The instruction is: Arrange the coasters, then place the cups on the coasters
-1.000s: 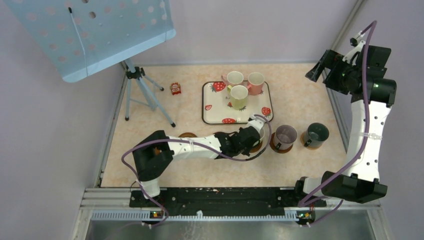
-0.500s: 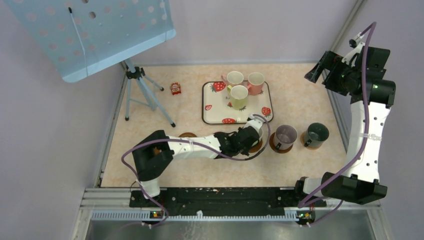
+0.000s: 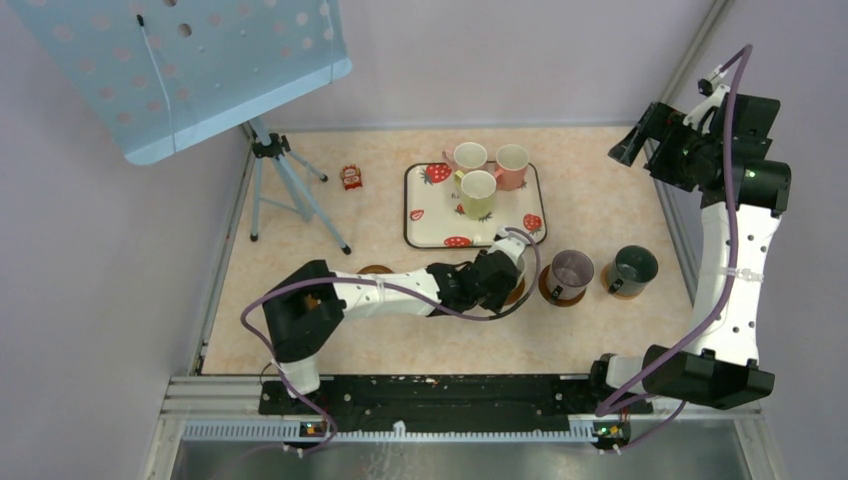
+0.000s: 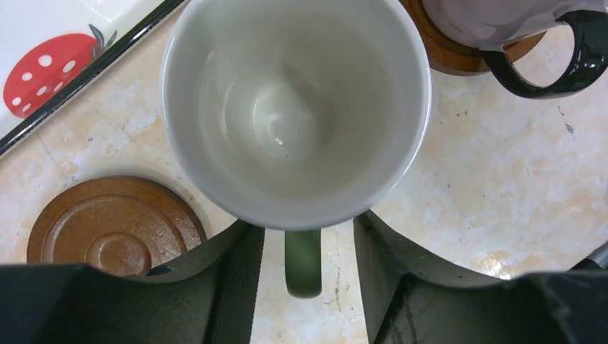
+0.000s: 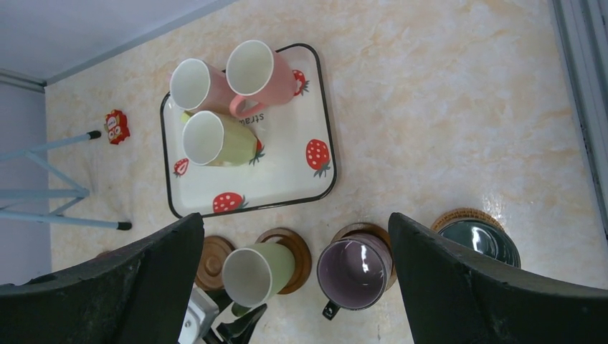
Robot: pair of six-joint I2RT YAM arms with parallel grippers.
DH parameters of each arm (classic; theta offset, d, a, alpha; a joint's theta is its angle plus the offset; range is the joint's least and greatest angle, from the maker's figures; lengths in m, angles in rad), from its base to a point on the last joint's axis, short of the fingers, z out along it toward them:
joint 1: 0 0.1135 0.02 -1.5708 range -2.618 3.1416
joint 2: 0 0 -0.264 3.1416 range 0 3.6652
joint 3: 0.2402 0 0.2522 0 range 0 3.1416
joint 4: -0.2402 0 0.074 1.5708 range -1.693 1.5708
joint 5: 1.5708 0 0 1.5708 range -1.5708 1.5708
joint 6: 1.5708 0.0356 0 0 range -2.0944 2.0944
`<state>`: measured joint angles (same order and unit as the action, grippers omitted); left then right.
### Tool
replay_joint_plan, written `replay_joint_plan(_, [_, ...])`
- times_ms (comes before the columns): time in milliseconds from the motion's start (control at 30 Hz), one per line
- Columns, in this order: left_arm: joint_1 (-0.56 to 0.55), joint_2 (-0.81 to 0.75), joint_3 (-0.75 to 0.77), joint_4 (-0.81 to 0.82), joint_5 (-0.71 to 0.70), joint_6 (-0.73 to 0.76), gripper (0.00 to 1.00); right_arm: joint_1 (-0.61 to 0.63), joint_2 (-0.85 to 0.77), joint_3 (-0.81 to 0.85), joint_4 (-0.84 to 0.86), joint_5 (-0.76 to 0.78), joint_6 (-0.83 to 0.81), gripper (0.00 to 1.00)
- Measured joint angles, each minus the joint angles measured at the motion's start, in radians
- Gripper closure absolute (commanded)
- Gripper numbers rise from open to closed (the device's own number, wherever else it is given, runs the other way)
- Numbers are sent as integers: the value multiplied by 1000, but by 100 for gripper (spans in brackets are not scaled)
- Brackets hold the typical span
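While my left pincer (image 4: 307, 240) stands apart either side of its handle (image 4: 302, 266), the light green ceramic cup (image 4: 294, 107) sits on a round brown wooden coaster (image 5: 302, 258): placing looks done. Next I should back straight off, clear of the handle, then serve the bare coaster (image 4: 115, 229) beside.

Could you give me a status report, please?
Left gripper open astride handle of light green cup; right gripper open, empty. Cup on coaster; three cups wait on tray. Nothing in the way.
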<state>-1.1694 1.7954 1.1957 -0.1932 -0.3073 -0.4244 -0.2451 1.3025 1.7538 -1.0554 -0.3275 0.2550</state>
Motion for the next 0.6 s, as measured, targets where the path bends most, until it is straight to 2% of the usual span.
replay_joint_plan(67, [0, -10, 0, -12, 4, 1, 44, 0, 0, 0, 0, -4, 0, 2])
replay_joint_plan(233, [5, -54, -4, -32, 8, 6, 54, 0, -6, -21, 19, -13, 1, 2])
replay_joint_plan(433, [18, -65, -18, -39, 26, 8, 57, 0, -8, -28, 24, -20, 9, 2])
replay_joint_plan(600, [20, -65, -29, -37, 38, 9, 67, 0, -8, -28, 29, -26, 11, 2])
